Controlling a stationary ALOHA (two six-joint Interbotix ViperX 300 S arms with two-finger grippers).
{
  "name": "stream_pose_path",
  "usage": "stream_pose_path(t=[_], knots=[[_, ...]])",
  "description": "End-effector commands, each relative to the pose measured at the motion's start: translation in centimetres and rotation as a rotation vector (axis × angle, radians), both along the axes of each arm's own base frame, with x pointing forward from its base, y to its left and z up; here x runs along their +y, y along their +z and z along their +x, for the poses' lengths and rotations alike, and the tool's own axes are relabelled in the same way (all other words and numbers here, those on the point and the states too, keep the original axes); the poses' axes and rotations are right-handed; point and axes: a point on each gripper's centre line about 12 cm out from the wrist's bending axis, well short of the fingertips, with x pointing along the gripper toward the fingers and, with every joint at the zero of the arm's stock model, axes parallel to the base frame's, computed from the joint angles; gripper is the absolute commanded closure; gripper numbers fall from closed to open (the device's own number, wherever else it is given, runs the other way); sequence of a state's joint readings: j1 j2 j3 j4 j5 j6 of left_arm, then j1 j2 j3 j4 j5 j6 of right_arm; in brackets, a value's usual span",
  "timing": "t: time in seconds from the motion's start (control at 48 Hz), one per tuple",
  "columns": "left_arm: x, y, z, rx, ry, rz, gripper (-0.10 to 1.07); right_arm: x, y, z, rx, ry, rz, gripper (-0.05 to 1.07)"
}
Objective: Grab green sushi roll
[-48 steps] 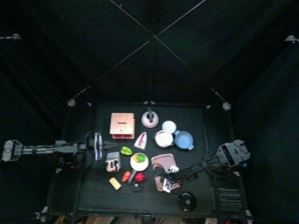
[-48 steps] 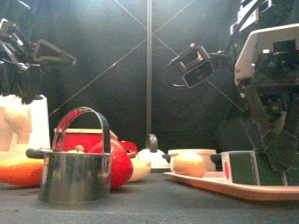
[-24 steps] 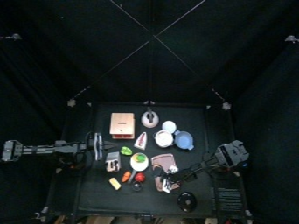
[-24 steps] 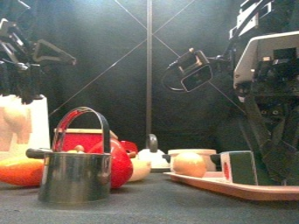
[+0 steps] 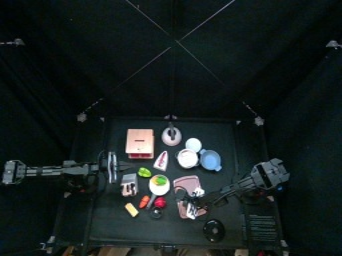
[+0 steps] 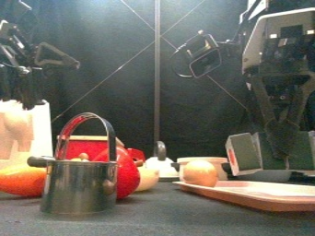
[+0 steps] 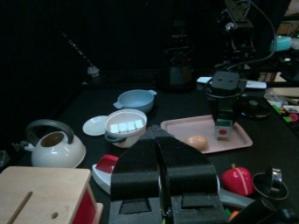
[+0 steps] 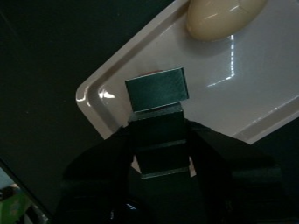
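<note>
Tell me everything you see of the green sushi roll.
The green sushi roll is a long row of joined blocks with a dark green flat face and paler rim, plastic-looking. The right gripper is shut on its sides, holding it tilted just above the pink tray, seemingly clear of it, near a beige egg-like piece.

Arms: two, black, jointed segments
Right arm (image 6: 281, 55): pale grey housing block, black cables looping beside it
Left pincer (image 7: 173, 179): matte black, two flat blocky jaws
</note>
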State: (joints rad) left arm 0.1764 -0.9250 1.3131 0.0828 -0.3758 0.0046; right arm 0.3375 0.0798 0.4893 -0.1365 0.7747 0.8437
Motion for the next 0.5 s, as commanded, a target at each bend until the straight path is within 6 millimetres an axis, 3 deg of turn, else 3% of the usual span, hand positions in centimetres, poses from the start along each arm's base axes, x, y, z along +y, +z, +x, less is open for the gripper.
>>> stream_pose_path(t=[0.0, 0.479], knots=[[0.09, 0.51, 0.20, -0.014, 0.003, 0.001, 0.99, -0.01, 2.20, 0.50, -0.064, 0.000, 0.016, 0.44], [0.09, 0.40, 0.20, -0.009, 0.003, 0.000, 0.99, -0.17, 2.47, 0.90, -0.089, 0.002, 0.021, 0.44]])
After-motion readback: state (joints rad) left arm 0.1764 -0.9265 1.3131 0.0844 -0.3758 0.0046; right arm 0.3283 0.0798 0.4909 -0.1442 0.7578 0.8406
